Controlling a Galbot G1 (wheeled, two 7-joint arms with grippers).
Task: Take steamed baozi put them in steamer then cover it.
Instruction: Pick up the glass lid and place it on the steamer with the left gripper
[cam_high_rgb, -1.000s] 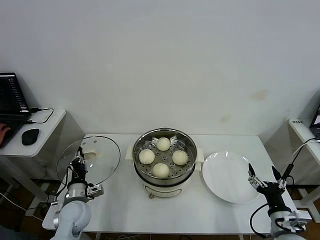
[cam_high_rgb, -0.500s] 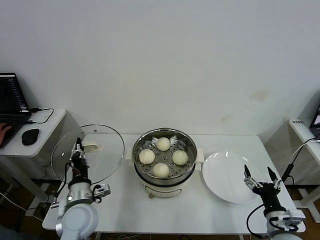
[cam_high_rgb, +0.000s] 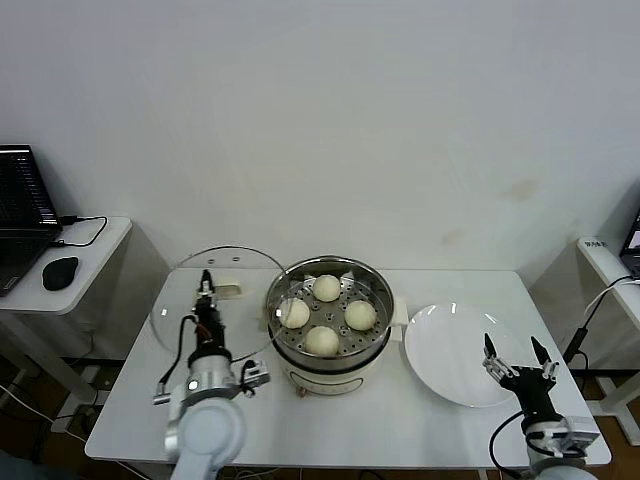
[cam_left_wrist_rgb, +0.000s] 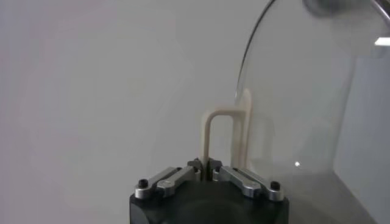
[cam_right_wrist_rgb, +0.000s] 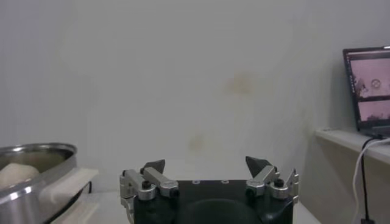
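Head view: left gripper (cam_high_rgb: 205, 287) raised over the white table (cam_high_rgb: 250, 420), fingers clamped on the cream handle (cam_high_rgb: 222, 290) of the round glass lid (cam_high_rgb: 215, 300), lid held at a tilt just beside the steamer (cam_high_rgb: 328, 330), its far rim overlapping the steel pot's near edge. Four steamed baozi (cam_high_rgb: 327, 288) seated on the perforated tray inside the steamer, uncovered, well clear of both sets of fingers. Right gripper (cam_high_rgb: 519, 366) low at the table's near right corner, fingers spread wide apart and holding nothing, flat white plate (cam_high_rgb: 455, 350) just beyond the fingertips. Left wrist view: fingers pinched together on the loop of the cream handle (cam_left_wrist_rgb: 222, 134), curved glass rim (cam_left_wrist_rgb: 292, 91) rising past the fingertips. Right wrist view: two dark fingertips (cam_right_wrist_rgb: 256, 164) standing apart against the pale wall, shiny rim of the steamer (cam_right_wrist_rgb: 33, 176) off to one side with one bun (cam_right_wrist_rgb: 12, 173) showing above it. Laptop (cam_high_rgb: 22, 200) and mouse (cam_high_rgb: 61, 272) on the side desk far beyond the left fingers.
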